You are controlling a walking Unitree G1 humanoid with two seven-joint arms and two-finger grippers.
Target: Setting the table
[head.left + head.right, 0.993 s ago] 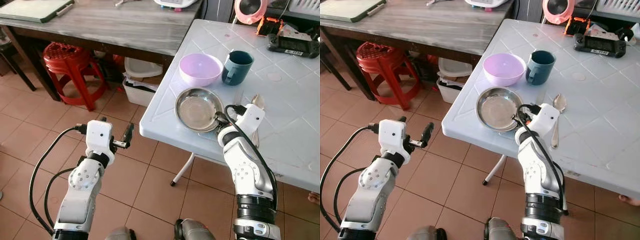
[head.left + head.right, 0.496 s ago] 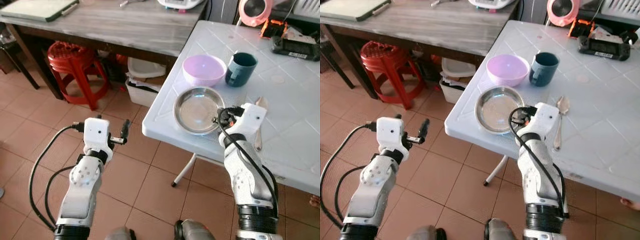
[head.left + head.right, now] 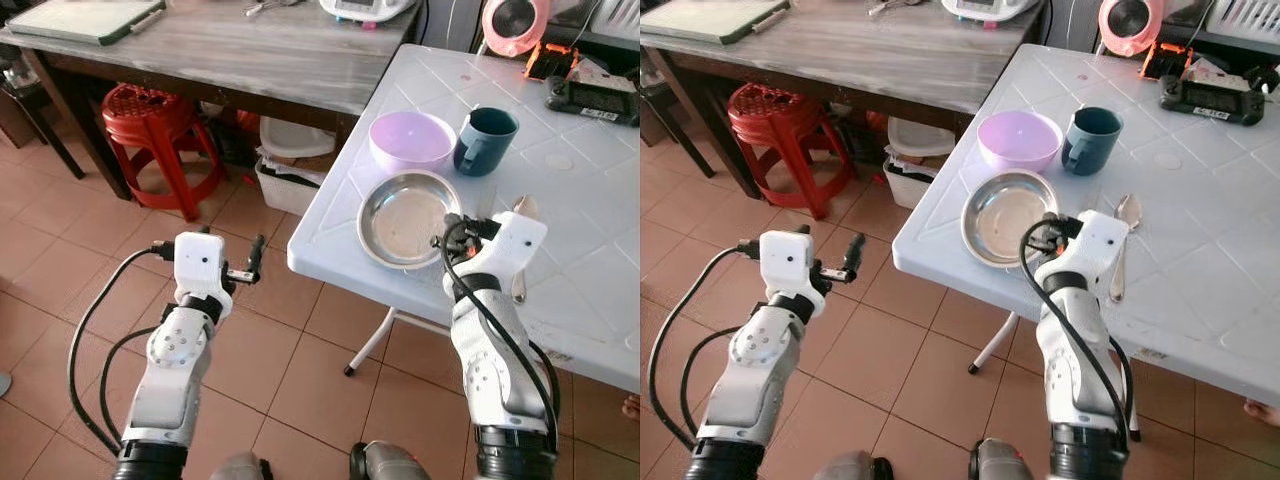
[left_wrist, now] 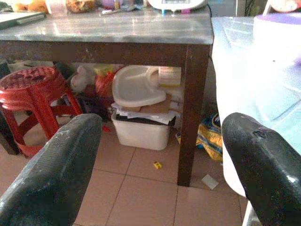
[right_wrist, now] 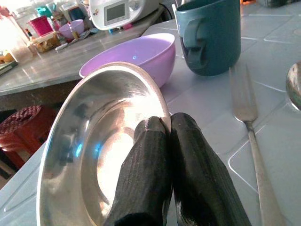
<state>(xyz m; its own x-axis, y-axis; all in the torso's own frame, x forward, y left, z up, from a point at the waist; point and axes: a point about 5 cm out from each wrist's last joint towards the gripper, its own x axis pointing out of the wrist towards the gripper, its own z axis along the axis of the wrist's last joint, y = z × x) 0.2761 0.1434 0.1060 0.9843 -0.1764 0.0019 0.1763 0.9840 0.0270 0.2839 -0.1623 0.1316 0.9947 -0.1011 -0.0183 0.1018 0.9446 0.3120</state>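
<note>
Colours on the white tabletop (image 3: 590,200)
Lilac bowl (image 3: 411,139), teal mug (image 3: 485,140), shiny silver plate (image 3: 405,218).

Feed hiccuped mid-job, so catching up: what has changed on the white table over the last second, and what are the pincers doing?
Little changed. The right pincer stays shut on the near rim of the steel plate, which looks slightly tilted and nudged toward the purple bowl; the camera also shifted, so I can't be sure. The teal mug, fork and spoon lie as before. The left pincer still hangs open over the floor.
</note>
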